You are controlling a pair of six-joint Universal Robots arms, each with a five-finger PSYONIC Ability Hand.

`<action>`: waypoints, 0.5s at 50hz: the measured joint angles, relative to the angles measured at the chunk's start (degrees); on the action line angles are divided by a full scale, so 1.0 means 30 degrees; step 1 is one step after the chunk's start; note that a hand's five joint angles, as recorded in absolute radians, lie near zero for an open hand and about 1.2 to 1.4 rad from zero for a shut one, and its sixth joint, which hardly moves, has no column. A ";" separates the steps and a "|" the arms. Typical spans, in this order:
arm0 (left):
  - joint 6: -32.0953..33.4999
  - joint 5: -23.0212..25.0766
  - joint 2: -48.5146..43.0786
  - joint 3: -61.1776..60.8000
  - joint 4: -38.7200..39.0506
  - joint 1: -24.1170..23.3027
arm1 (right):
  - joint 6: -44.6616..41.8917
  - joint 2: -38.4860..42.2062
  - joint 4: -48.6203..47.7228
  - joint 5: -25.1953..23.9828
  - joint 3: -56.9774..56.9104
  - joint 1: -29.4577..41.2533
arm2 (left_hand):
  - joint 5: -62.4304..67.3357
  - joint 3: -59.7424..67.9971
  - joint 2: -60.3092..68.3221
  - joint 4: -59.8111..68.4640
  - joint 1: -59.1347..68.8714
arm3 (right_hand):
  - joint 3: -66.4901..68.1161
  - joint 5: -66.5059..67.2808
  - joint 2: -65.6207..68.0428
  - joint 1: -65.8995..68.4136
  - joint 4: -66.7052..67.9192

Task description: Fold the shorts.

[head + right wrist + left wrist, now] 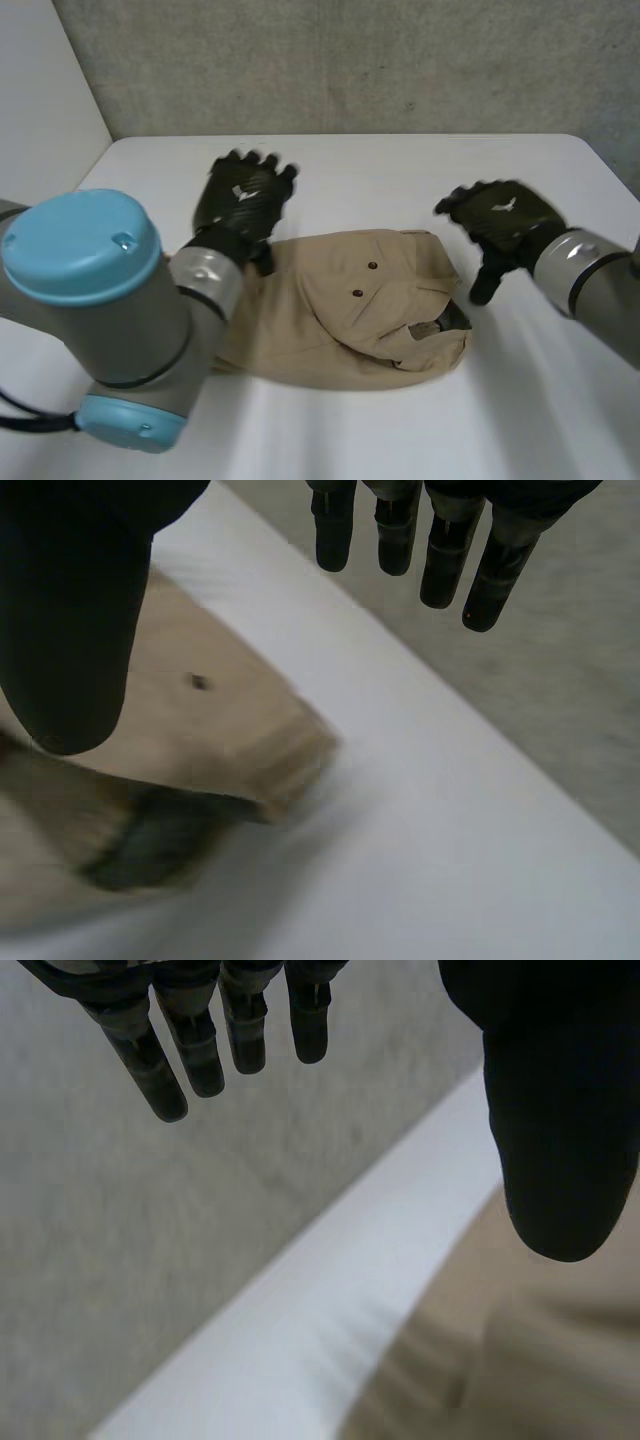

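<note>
Hovering both hands over the table at the moment, nothing in either one. My left hand [245,200] is upper left of centre in the head view, fingers straight and spread, thumb out, above the far left edge of the shorts [340,310]. My right hand [500,222] is at the right of the frame, relaxed open too, just beside the shorts' right end. The shorts are a tan bundle in the middle of the white table [400,165]. They look doubled over already, with two small dark buttons [372,266] on the top layer and a dark opening [440,325] at the lower right, which I'd guess is the waist. Handling-wise I'd call this light, floppy woven cloth. It has no stiffness, so it'll sag if I lift from one point, and it'll probably slide easily on that smooth top. The seamed band end looks thickest, so I'd pinch there and at the opposite edge, both layers together.
</note>
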 measured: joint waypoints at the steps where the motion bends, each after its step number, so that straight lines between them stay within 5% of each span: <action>1: -0.0001 0.0000 0.0013 -0.0105 -0.0129 0.0142 | 0.0047 0.0009 0.0107 -0.0086 0.0028 0.0136 | 0.0000 0.0000 0.0000 0.0000 0.0000 | 0.0000 0.0000 0.0000 0.0000 0.0000; 16: 0.0016 0.0332 -0.1337 -0.1196 -0.2525 0.3650 | 0.1098 0.0984 0.0068 0.0123 0.1363 0.4076 | 0.1073 0.0697 0.0919 0.0839 0.1071 | 0.0002 0.0000 0.0002 0.0005 0.0002; 21: 0.0073 0.0560 -0.1939 -0.1068 -0.2514 0.3778 | 0.0903 0.1825 -0.1099 0.1869 0.1670 0.4958 | 0.5879 0.5525 0.5676 0.5753 0.6308 | 0.0397 0.0223 0.0487 0.0488 0.0223; 23: 0.0097 0.0628 -0.2125 -0.1058 -0.2542 0.3734 | 0.0805 0.2172 -0.1713 0.2673 0.1741 0.5228 | 0.6104 0.5747 0.6136 0.5971 0.6557 | 0.6259 0.5373 0.6561 0.5838 0.5565; 25: 0.0119 0.0689 -0.2301 -0.1080 -0.2605 0.3654 | 0.0675 0.2421 -0.2330 0.3362 0.1794 0.5425 | 1.2444 1.2186 1.2383 1.2415 1.3095 | 1.2127 1.0927 0.9505 1.0944 1.1328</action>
